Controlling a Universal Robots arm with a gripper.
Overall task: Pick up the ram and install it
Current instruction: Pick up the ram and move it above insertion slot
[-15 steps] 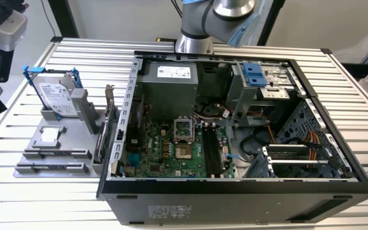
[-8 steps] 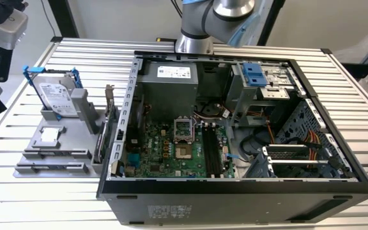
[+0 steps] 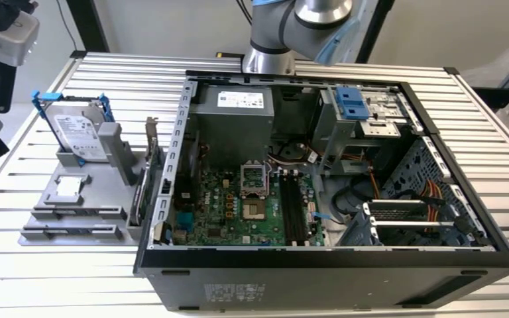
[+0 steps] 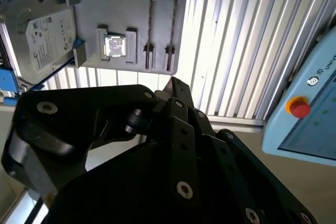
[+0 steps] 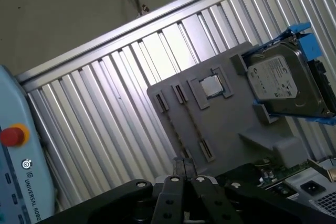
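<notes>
**Gripper (image 5: 182,165) closed over the parts fixture (image 5: 231,124); ram's place unclear**

Black finger linkages lie nearest the lens in the first wrist view. The two fingertips (image 5: 177,167) are pressed together, pad against pad. Beyond them the grey fixture lies on the slatted aluminium table (image 5: 105,93). A hard drive (image 5: 278,80) with blue handles stands tilted at one end of the fixture, and a processor chip (image 5: 211,85) sits in a square recess. Two narrow cradles (image 5: 205,150) each show just a thin dark line, so I cannot tell whether the ram is there. A pale blue teach pendant (image 5: 21,177) with a red button (image 5: 13,135) sits off the table's edge.

In the second wrist view the gripper's bulk is closer and its tip is again closed. It looks down on the same drive, chip and cradles, with the pendant to one side.

The exterior view adds the open computer case (image 3: 325,281), beside the fixture on the exterior view's right. It holds the motherboard (image 3: 236,212), the power supply (image 3: 236,109) and long dark memory slots (image 3: 294,209). Whether the ram is seated there cannot be told. An expansion card (image 3: 148,179) stands between fixture and case. The arm's base (image 3: 268,56) rises behind the case. The gripper hangs at the exterior view's left edge, well apart from the case.
</notes>
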